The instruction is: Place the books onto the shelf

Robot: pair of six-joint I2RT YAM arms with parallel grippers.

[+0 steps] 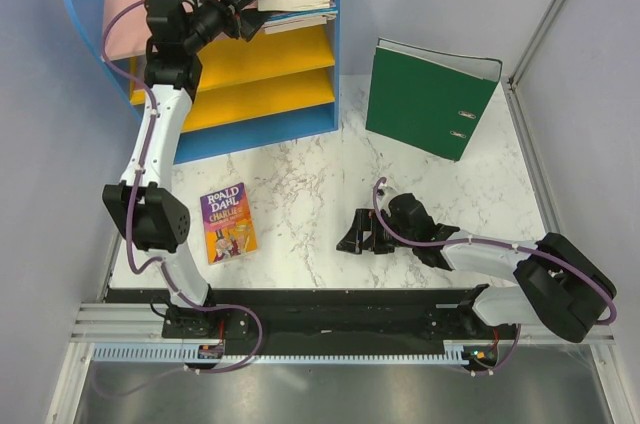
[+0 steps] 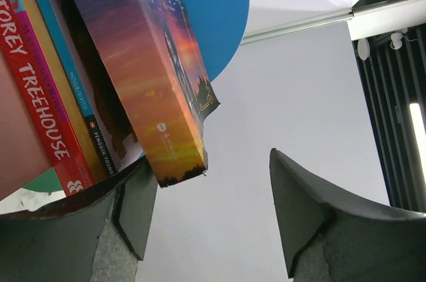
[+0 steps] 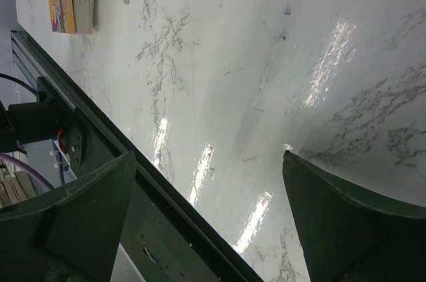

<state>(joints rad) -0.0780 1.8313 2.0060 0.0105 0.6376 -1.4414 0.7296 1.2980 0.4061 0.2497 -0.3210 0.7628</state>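
Reaching to the far left, the left arm holds the left gripper (image 1: 255,4) at the shelf (image 1: 332,54), just left of a flat stack of books on the right end of the pink top board (image 1: 125,14).

- Left gripper: jaws apart. In the left wrist view only pale wall shows in the gap between them, and nothing is clamped.
- The near corner of Jane Eyre (image 2: 153,76), the top book of the stack, sits just above the left-hand finger (image 2: 133,209). Cannot tell whether they touch.
- Spines beside it in that view: the red 13-Storey Treehouse (image 2: 40,102), a tan spine (image 2: 61,92) and a blue Penguin spine (image 2: 100,142).
- The two yellow boards (image 1: 260,54) hold no books in the top view.

Right gripper (image 1: 352,232): low over the marble table (image 1: 300,174), right of centre and near the front edge. Its jaws are wide apart, with bare marble between them in the right wrist view.

The Roald Dahl Charlie paperback (image 1: 228,222) lies flat, cover up, on the near-left table beside the left arm. It is well apart from both grippers and not on the shelf.

A green lever-arch binder (image 1: 430,94) stands at the far right of the table, near the shelf's right side but apart from it.
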